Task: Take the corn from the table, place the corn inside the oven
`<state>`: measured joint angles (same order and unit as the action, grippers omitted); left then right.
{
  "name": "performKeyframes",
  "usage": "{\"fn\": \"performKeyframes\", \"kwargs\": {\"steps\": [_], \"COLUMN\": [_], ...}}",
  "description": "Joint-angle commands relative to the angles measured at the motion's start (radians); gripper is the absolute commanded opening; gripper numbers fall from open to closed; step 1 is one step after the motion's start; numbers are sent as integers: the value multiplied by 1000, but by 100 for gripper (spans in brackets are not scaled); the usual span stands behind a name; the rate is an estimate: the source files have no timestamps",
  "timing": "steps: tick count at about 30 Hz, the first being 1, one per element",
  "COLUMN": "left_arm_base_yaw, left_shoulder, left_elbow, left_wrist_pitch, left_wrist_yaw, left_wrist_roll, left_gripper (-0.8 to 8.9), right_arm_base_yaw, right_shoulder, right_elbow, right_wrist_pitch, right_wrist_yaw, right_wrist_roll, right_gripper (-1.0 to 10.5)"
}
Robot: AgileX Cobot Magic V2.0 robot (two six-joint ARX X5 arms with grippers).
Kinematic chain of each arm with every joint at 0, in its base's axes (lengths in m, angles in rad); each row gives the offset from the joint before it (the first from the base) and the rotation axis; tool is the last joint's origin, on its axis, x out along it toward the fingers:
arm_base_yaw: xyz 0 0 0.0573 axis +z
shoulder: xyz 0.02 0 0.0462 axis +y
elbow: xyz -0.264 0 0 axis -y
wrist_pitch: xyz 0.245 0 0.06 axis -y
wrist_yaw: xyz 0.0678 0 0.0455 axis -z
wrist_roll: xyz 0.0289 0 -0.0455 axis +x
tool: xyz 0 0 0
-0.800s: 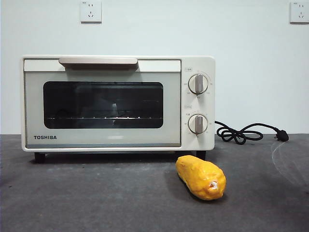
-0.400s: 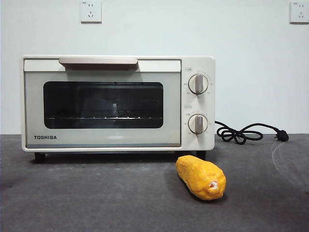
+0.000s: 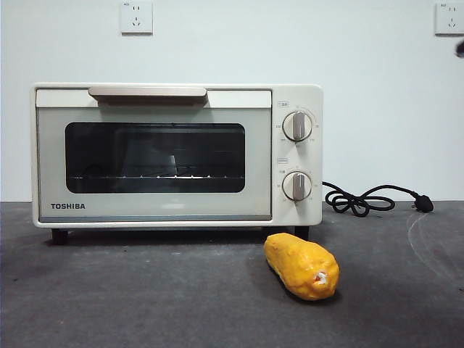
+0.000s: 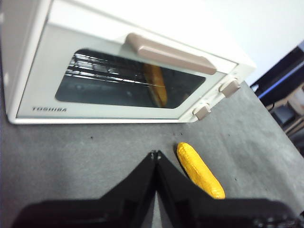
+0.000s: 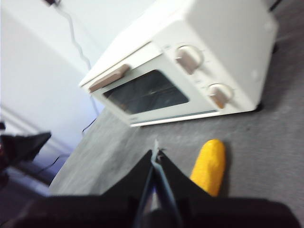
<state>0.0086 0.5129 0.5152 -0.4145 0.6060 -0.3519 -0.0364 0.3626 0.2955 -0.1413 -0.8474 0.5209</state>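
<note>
The corn [image 3: 301, 266], a glossy yellow-orange cob, lies on the dark grey table [image 3: 145, 297] in front of the oven's right end, pale stub end toward the camera. The cream TOSHIBA oven [image 3: 177, 154] stands behind it with its door closed. My left gripper [image 4: 155, 154] hangs shut and empty above the table, with the corn [image 4: 199, 170] well below its tips. My right gripper [image 5: 156, 152] is also shut and empty, up in the air, the corn [image 5: 209, 166] lying well below its tips. A black tip [image 3: 460, 48] of an arm shows at the front view's right edge.
A black power cord with its plug [image 3: 370, 199] lies coiled on the table to the right of the oven. Two wall sockets [image 3: 136, 16] sit high on the white wall behind.
A black arm tip has come into the front view's upper right edge. The reflection in the oven's glass has shifted. Corn and oven have not moved.
</note>
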Motion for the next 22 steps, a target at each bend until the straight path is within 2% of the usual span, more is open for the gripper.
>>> {"fn": "performKeyframes", "kwargs": {"steps": [1, 5, 8, 10, 15, 22], "left_arm_base_yaw": [-16, -37, -55, -67, -93, -122], "left_shoulder": [50, 121, 166, 190, 227, 235], "left_elbow": [76, 184, 264, 309, 390, 419], "left_wrist_pitch": [-45, -109, -151, -173, -202, -200], "left_wrist_yaw": [5, 5, 4, 5, 5, 4], "left_wrist_roll": [77, 117, 149, 160, 180, 180], "left_gripper": [-5, -5, -5, -5, -5, -5], "right_arm_base_yaw": [41, 131, 226, 291, 466, 636], "right_shoulder": [78, 194, 289, 342, 484, 657], "right_elbow": [53, 141, 222, 272, 401, 553], "right_wrist_pitch": [5, -27, -81, -120, -222, -346], "right_wrist_yaw": [-32, -44, 2, 63, 285, 554], "right_wrist_roll": [-44, -93, -152, -183, -227, -259], "right_gripper": [-1, 1, 6, 56, 260, 535]}}
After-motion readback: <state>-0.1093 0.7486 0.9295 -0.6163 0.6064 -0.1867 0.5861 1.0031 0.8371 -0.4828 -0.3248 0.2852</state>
